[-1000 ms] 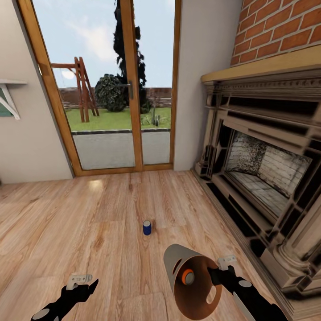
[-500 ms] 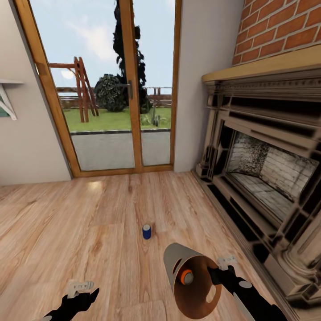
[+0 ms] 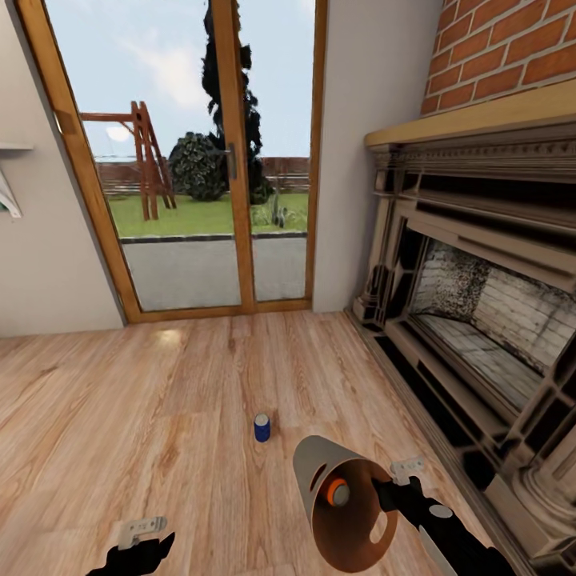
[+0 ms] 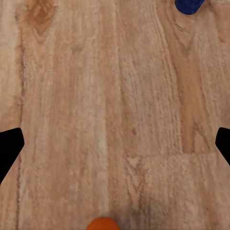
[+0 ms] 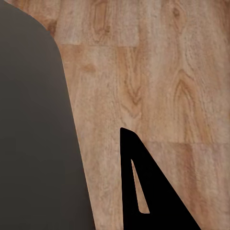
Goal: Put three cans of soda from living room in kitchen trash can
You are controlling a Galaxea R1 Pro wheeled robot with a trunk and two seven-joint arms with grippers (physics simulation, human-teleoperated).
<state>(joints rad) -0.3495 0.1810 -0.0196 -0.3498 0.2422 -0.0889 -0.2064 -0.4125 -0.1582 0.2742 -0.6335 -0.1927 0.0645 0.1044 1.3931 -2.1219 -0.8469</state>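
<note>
Held the bin (image 3: 344, 504) tipped in the right claw (image 3: 388, 492), orange can (image 3: 336, 491) inside, mouth away from the blue can (image 3: 262, 427) mid-floor (image 3: 120, 400); left claw (image 3: 144, 544) spread, empty.

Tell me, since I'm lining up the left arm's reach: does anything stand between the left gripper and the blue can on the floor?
Nothing visible does. Bare wood floor lies between the left gripper and the blue can, which stands upright ahead of it.

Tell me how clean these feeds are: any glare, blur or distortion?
Head view: bright glare patch on the floor near the doors, fireplace stretched at the edge. Left wrist view: blue can soft and cropped. Right wrist view: dark bin flat, detail-less.
</note>
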